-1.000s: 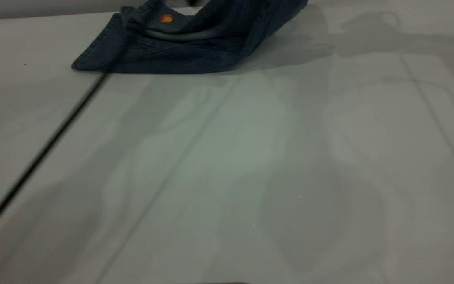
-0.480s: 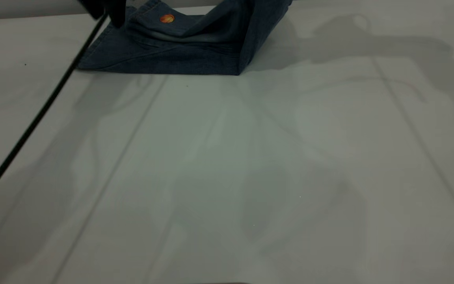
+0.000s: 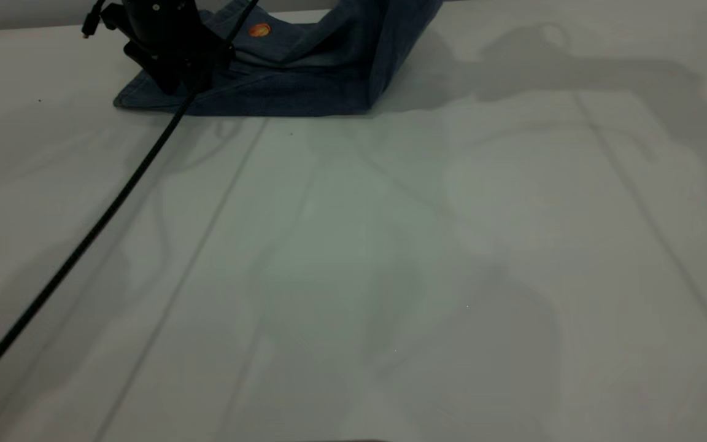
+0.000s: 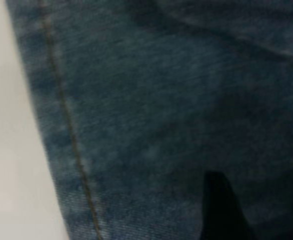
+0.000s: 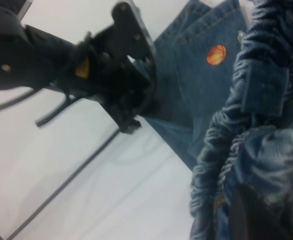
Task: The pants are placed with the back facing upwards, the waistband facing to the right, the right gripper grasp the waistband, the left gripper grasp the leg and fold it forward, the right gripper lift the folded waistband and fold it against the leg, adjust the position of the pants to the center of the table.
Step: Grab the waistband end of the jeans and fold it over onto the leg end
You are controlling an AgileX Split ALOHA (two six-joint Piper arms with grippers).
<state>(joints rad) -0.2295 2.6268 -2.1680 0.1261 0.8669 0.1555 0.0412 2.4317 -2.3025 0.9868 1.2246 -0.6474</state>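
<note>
At twelve o'clock on the tabletop [image 3: 390, 258], the right end effector [image 5: 266, 220] holds the waistband [image 5: 226, 130] raised; it should lay it flat over the leg [image 3: 280, 43] while the left end effector [image 3: 166, 58], grip unclear, presses the pants [image 3: 280, 98].

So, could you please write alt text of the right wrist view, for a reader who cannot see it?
Gathered denim waistband of blue shorts hangs lifted close to the camera. Behind it the black left gripper presses on the flat leg part, beside a small orange basketball print. A black cable runs across the white table.
</note>
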